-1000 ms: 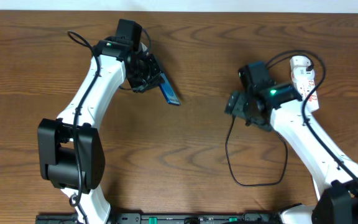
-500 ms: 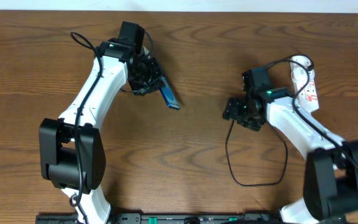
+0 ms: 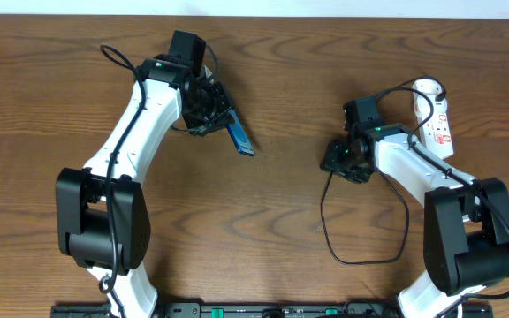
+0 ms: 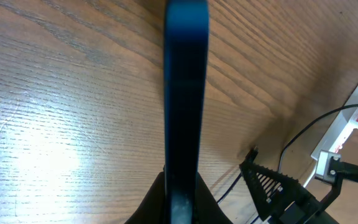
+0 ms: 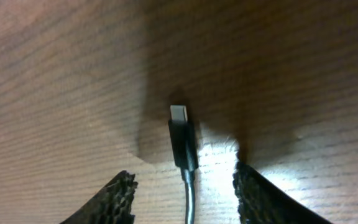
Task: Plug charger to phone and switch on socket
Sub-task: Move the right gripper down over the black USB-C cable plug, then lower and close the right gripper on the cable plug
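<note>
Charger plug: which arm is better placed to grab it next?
Right. The right gripper sits over the charger plug, jaws open on either side of it. The left gripper is busy, shut on the phone, held on edge.

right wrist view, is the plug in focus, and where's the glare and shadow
Right wrist: the plug is reasonably sharp inside a dark shadow patch, with bright glare on the table just right of it; the fingers at the bottom edge are blurred. Left wrist: the phone, edge-on near the lens, is soft, with glare on the table at left. Overhead: evenly lit, sharp.
</note>
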You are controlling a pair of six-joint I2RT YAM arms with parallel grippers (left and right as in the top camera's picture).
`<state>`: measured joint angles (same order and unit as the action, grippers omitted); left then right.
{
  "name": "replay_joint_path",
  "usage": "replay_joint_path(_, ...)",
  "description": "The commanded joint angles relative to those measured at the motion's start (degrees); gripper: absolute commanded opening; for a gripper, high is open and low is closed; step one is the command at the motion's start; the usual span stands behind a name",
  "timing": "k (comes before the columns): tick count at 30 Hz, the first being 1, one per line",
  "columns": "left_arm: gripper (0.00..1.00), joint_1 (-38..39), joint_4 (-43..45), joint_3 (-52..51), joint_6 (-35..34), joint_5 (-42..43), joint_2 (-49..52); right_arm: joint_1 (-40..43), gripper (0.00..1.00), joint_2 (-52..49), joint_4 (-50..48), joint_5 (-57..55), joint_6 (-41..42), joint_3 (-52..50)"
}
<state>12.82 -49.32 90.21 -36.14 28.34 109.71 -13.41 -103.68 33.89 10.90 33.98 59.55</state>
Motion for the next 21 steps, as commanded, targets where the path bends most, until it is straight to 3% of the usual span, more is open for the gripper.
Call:
replay_joint_path(1,0.07,-0.1,-0.1,-0.1,0.6,0.3,-1.2,0.3,0.47,-1.0,-0.4,-1.5,-0.4,-0.2)
replay_joint_path(9,0.07,-0.1,-0.1,-0.1,0.6,0.3,-1.2,0.0,0.36,-1.0,0.3,-1.6,-0.4,-0.4)
replay_joint_path(21,0.07,-0.1,-0.2,-0.1,0.6,0.3,-1.2,-0.9,0.3,-1.4,0.6,-3.3,-0.4,-0.4)
